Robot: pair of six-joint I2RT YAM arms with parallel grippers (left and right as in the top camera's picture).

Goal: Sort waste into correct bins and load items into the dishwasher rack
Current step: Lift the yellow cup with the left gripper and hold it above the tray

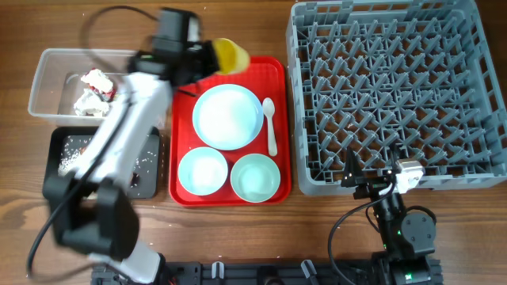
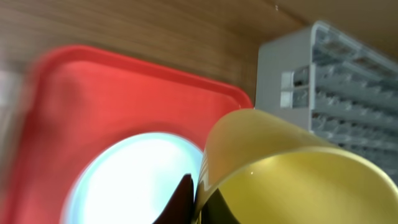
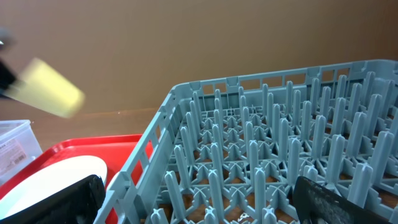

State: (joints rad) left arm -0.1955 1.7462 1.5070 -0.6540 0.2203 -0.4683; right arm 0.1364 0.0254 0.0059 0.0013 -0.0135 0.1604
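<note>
My left gripper (image 1: 207, 57) is shut on the rim of the yellow cup (image 1: 232, 55), one finger inside and one outside. It holds the cup tilted in the air over the far edge of the red tray (image 1: 279, 79). In the left wrist view the cup (image 2: 292, 168) fills the lower right, with the pale blue plate (image 2: 137, 180) below it. The plate (image 1: 227, 116), a light blue bowl (image 1: 203, 171), a pale green bowl (image 1: 255, 176) and a white spoon (image 1: 270, 125) lie on the tray. My right gripper (image 1: 376, 180) stands open at the dishwasher rack's (image 1: 396, 95) near edge.
A clear tub (image 1: 47, 67) at the far left holds crumpled paper and a wrapper (image 1: 93, 91). A black tray (image 1: 146, 170) with white grains sits in front of it, partly under my left arm. In the right wrist view the rack's pegs (image 3: 267, 155) stand between my open fingers (image 3: 62, 199).
</note>
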